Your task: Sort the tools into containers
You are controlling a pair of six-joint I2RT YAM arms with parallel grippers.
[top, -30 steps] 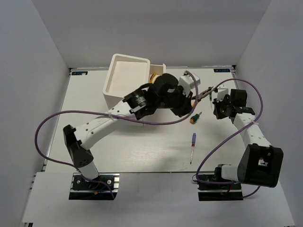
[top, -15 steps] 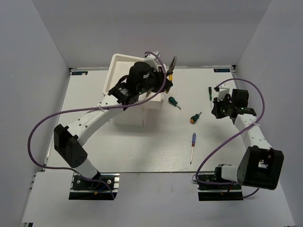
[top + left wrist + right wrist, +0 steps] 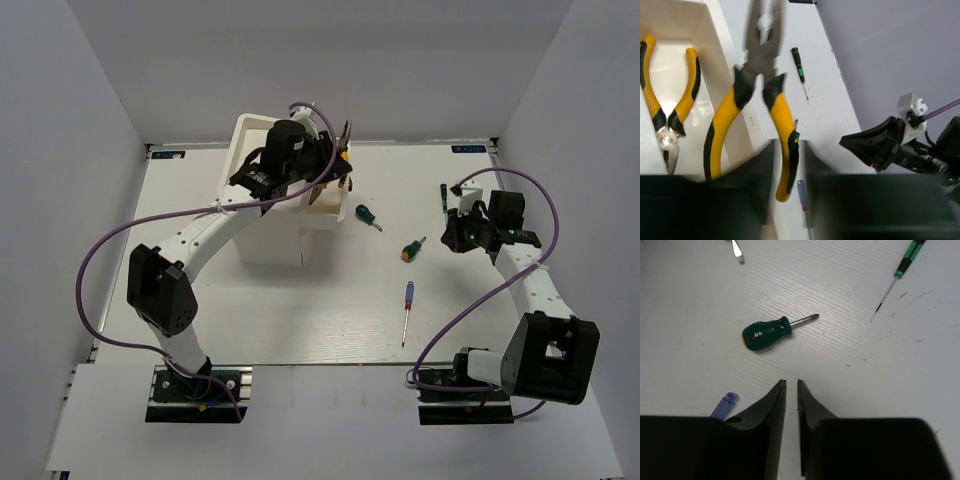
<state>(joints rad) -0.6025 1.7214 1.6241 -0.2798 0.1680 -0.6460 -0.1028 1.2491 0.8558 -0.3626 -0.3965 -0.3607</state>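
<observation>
My left gripper [image 3: 335,165] hangs over the containers: a tall white bin [image 3: 240,185] and a narrow white bin [image 3: 322,218] on its right. Yellow-and-black pliers [image 3: 782,115] hang head-up and blurred. One handle sits between the slightly parted jaws of the left gripper [image 3: 788,142], with a thin gap on each side. Another pair of pliers [image 3: 667,115] lies inside the narrow bin [image 3: 710,35]. My right gripper [image 3: 791,383] hovers low over the table, open a crack, with nothing between its fingers. Just ahead of it lies the orange-green stubby screwdriver [image 3: 765,332].
On the table lie a green stubby screwdriver [image 3: 366,214], the orange-green one [image 3: 411,249], a blue-handled screwdriver [image 3: 406,305] and a slim green-and-black screwdriver [image 3: 443,195]. The right gripper [image 3: 455,235] sits at the table's right. Purple cables loop beside both arms.
The left arm swung from mid-table up and left to above the bins, carrying the pliers, and its jaws have parted a little. The right gripper's jaws went from shut to a narrow gap.
</observation>
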